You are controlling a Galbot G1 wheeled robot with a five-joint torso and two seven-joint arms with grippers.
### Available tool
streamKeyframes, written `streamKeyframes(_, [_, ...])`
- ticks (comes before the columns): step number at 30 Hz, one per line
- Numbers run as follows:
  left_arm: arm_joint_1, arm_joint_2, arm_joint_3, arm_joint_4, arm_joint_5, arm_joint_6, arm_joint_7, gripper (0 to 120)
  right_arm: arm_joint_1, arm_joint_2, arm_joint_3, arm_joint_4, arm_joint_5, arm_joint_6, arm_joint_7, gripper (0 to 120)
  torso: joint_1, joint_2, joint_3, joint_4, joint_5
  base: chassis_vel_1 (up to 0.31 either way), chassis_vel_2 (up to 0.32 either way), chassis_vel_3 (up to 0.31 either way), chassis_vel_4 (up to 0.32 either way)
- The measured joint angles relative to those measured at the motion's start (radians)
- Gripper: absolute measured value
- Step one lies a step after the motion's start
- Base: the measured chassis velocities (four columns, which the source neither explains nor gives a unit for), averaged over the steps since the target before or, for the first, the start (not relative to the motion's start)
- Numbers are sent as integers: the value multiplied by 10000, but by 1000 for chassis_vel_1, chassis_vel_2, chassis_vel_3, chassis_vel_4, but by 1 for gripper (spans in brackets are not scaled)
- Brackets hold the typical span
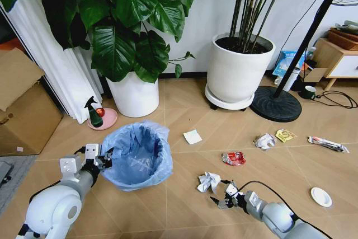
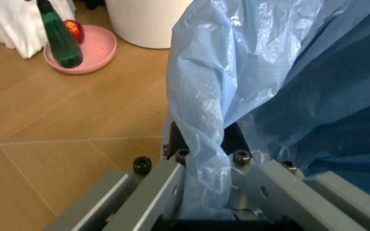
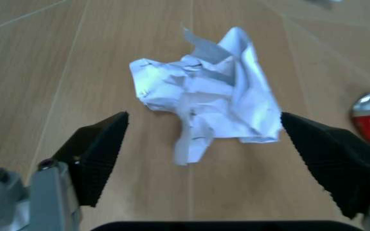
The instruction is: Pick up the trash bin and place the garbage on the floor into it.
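Bin gripped, paper lined up
Left gripper (image 2: 204,159) clenched on trash bin (image 1: 137,155) bag rim; right gripper (image 3: 204,159) spread wide just short of crumpled white paper (image 3: 204,94) on floor (image 1: 184,211)

The robot has smooth, round, light grey arms. The left gripper (image 1: 104,159) has grey metal bars with small black screws. The right gripper (image 3: 211,159) has wide black fingers (image 3: 98,154) with bumpy rubber pads. A thin black cable loops over the right arm.

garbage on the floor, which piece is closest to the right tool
The crumpled white paper ball, lying just ahead of the open right tool. The crushed red can, flat white square paper and white round disc all lie farther off.
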Motion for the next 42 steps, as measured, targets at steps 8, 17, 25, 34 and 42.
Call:
streamKeyframes(8, [-33,-13,25,22,27,0,97,0,530,-192,-378,-139,-288,137,-182,94,0,0,0,1,4,0,0,0,0])
streamKeyframes(17, [-28,9,-18,46,13,4,128,0,1714,118,-1249,-929,-243,122,-337,94,0,0,0,3,1,0,0,0,0])
streamKeyframes(25, [-127,-31,14,162,9,3,146,0,2071,363,-1604,-1482,-145,65,-460,94,0,0,1,2,3,0,0,0,0])
streamKeyframes(34, [-136,-32,17,222,-3,-3,160,0,2296,770,-1629,-2242,-323,234,-460,90,0,0,0,1,3,0,0,0,0])
streamKeyframes(42, [-175,-2,23,264,-17,-8,191,0,2448,1036,-1701,-2621,-410,313,-488,66,0,0,0,1,3,0,0,0,0])
